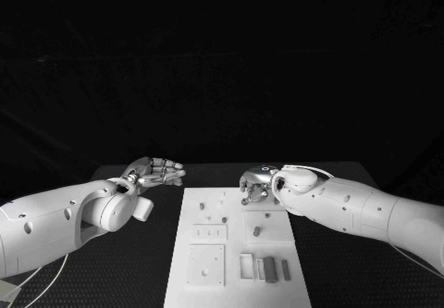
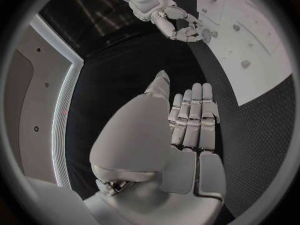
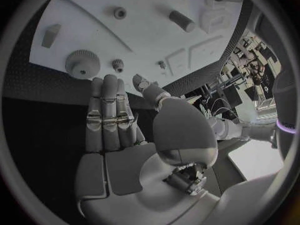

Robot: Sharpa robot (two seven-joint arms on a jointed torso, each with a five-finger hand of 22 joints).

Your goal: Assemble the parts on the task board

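Observation:
The white task board (image 1: 236, 282) lies in the middle of the table, and its corner also appears in the left wrist view (image 2: 262, 60). Small grey pegs (image 1: 255, 230) stand on it, and grey bars (image 1: 270, 269) lie near its front edge. My right hand (image 1: 259, 184) hovers over the board's far right corner, fingers straight and holding nothing (image 3: 109, 115). A large grey gear (image 3: 80, 63) and a small gear (image 3: 117, 64) sit just beyond its fingertips. My left hand (image 1: 155, 172) floats open over the black table, beside the board's far left corner, fingers extended (image 2: 190, 115).
Two white recessed plates (image 1: 205, 264) sit on the board's left half. A grey cylinder (image 3: 182, 20) and a wedge piece (image 3: 51, 35) lie farther along the board. Black table mat (image 1: 138, 269) stretches on both sides of the board.

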